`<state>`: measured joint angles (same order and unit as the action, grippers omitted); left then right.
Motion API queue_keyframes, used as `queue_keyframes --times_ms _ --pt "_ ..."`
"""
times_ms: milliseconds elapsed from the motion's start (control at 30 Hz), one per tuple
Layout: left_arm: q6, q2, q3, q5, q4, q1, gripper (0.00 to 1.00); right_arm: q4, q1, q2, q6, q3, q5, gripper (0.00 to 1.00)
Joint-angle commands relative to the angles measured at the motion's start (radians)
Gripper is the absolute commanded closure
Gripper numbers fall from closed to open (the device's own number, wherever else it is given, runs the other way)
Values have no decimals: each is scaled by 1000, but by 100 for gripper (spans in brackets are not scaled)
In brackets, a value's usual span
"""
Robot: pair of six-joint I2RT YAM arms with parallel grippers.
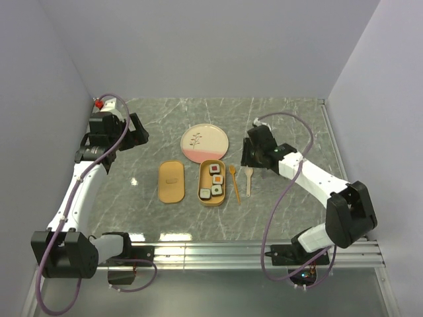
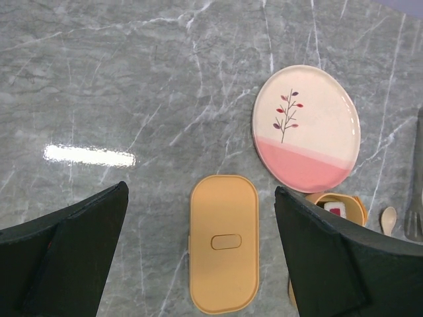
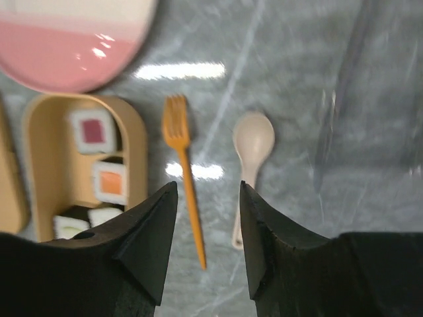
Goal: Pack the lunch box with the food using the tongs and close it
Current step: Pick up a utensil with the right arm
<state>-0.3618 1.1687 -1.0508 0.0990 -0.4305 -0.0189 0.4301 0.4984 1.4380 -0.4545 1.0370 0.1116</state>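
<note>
The tan lunch box [image 1: 202,179] stands open in the middle of the table, with several sushi pieces of food [image 1: 215,179] inside it. Its flat lid [image 2: 223,241] lies to its left. My left gripper [image 2: 201,186] hangs open high above the lid, holding nothing. To the right of the box my right gripper [image 3: 208,185] hovers open over the table, with nothing held between its fingers. A blurred grey streak on the right of the right wrist view looks like the tongs [image 3: 329,125], lying on the table apart from the gripper.
A round pink-and-cream plate [image 1: 205,143] sits behind the box with nothing on it. An orange fork [image 3: 182,175] and a beige spoon [image 3: 251,142] lie side by side right of the box. Walls close in the table on the left, back and right.
</note>
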Motion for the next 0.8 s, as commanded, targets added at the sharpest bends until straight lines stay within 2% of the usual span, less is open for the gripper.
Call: queue_keyframes --times_ms 0,367,767 --pt "-11 -43 9 33 29 -1 0 -2 9 -45 -110 -44 54 50" --pt "-16 -86 40 33 15 -1 0 -33 60 18 -139 -152 68 53" --pt "-11 -66 23 34 13 -3 1 -45 75 122 -147 -124 105 55"
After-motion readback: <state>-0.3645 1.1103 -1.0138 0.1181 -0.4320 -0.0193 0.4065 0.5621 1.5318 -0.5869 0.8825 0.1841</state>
